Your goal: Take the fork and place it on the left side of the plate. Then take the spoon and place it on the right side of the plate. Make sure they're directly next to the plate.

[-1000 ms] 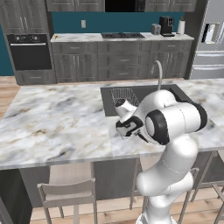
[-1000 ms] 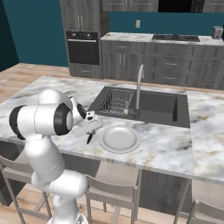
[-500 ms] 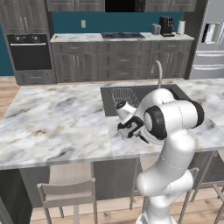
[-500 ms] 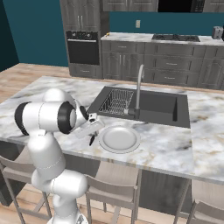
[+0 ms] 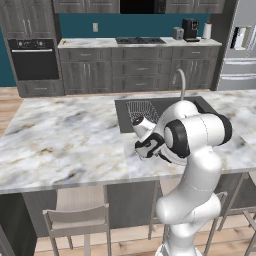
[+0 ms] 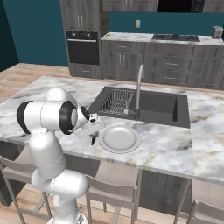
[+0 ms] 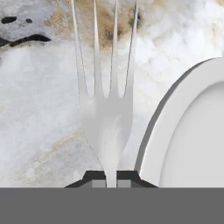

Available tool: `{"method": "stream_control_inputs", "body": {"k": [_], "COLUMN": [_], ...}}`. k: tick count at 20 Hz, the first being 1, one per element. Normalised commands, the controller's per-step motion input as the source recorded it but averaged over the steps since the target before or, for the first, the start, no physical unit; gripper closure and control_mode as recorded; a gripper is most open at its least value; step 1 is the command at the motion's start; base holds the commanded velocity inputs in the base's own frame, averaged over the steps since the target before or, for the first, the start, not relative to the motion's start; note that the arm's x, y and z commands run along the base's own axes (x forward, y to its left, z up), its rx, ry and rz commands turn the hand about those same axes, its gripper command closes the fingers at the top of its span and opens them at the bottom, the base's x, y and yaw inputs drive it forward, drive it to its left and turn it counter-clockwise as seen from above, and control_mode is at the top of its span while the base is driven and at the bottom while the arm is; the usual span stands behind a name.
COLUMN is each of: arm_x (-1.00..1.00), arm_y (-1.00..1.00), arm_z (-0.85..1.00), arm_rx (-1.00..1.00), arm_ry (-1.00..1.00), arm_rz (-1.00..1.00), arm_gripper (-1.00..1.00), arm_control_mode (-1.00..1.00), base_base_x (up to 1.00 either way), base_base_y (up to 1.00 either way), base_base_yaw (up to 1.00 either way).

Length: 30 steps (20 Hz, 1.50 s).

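Because the fork (image 7: 106,109) belongs directly left of the plate (image 7: 192,131), the jaws are clamped on its neck, tines forward, just beside the plate's rim above the marble counter (image 7: 39,109).

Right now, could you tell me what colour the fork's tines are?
Silver-grey; the fork shows best in the hand view.

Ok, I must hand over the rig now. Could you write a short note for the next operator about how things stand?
Gripper: shut on the fork, low over the counter.
Fork: held, tines pointing away from the gripper, just beside the plate rim on the left side; not released.
Spoon: I cannot locate it in these pictures.
Done: fork picked up and brought to the plate.
Left: set the fork down directly next to the plate, then fetch the spoon and place it on the right side.
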Motion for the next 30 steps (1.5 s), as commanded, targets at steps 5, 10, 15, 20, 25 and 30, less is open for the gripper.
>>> {"method": "stream_control_inputs", "body": {"k": [5,10,15,20,25,30], "arm_x": [0.00,0.00,0.00,-0.02,-0.34,-0.76], "arm_y": [0.00,-0.08,-0.15,-0.06,0.00,0.00], "arm_z": [0.00,0.06,0.21,0.65,1.00,1.00], "arm_rx": [0.00,0.00,0.00,0.01,0.06,0.07], "arm_ry": [0.00,0.00,-0.02,-0.11,-0.21,-0.13], "arm_rz": [0.00,0.00,0.00,0.00,0.00,0.03], "arm_gripper": [-1.00,-1.00,-1.00,-1.00,-1.00,-1.00], "arm_control_mode": [-1.00,-1.00,-1.00,-1.00,-1.00,-1.00], "base_base_x": [0.00,0.00,0.00,0.00,0.00,0.00], "base_base_y": [0.00,0.00,0.00,0.00,0.00,0.00], "base_base_yaw": [0.00,0.00,0.00,0.00,0.00,0.00]}}
